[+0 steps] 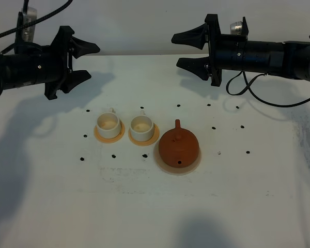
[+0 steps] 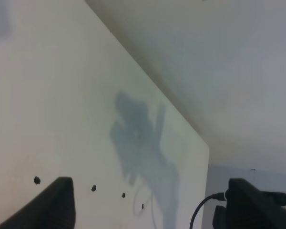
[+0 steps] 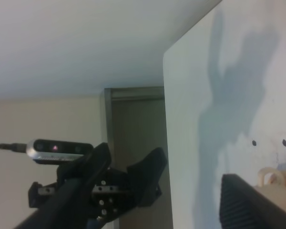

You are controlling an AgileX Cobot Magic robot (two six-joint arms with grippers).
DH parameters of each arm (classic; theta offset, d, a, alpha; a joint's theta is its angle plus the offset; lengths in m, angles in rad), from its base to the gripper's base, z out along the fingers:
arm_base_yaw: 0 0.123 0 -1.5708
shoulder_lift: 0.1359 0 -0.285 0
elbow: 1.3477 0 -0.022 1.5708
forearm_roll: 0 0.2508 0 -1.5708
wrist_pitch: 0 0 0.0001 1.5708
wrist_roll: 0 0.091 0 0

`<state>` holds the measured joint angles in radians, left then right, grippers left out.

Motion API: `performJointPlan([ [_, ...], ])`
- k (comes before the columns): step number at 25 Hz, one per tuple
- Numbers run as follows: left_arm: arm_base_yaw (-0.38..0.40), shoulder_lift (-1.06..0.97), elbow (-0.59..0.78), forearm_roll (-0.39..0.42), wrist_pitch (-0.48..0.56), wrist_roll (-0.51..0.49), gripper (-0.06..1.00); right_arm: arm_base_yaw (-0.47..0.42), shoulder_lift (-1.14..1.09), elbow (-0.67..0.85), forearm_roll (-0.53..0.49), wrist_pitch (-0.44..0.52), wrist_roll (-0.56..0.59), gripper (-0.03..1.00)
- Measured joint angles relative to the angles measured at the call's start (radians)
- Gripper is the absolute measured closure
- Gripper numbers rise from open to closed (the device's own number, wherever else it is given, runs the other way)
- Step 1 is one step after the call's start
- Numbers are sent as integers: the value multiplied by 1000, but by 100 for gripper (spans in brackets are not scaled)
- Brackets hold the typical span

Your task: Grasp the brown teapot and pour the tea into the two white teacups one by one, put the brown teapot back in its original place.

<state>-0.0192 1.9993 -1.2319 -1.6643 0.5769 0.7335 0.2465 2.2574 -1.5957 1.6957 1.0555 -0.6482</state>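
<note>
The brown teapot [image 1: 179,146] sits with its lid on atop the round beige disc [image 1: 166,164], right of centre on the white table. To its left stand the two white teacups [image 1: 108,124] [image 1: 142,127], each on a small orange coaster; their insides look cream. The tea is hidden. My left gripper [image 1: 93,62] hovers open high above the table's back left, holding nothing. My right gripper [image 1: 176,50] hovers open at the back right, well behind the teapot. In the left wrist view both fingertips [image 2: 57,202] stand far apart. One right finger [image 3: 257,202] shows beside a cup [image 3: 269,177].
Small black dots [image 1: 213,127] are scattered on the white table [image 1: 144,206] around the cups and teapot. The table's far edge meets a pale wall. A black cable [image 1: 268,98] hangs under the right arm. The left arm [image 3: 109,186] shows in the right wrist view.
</note>
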Motion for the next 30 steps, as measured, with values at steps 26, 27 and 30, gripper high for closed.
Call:
performJointPlan([
  [26,0,-63,0,8,62,465,32,0,-1,-66,-95,2,-228,42],
  [27,0,-87,0,14,52,486,33,0,-1,-75,-112,2,-228,43],
  [30,0,-164,0,78,11,520,34,0,-1,-113,-185,2,-211,45],
])
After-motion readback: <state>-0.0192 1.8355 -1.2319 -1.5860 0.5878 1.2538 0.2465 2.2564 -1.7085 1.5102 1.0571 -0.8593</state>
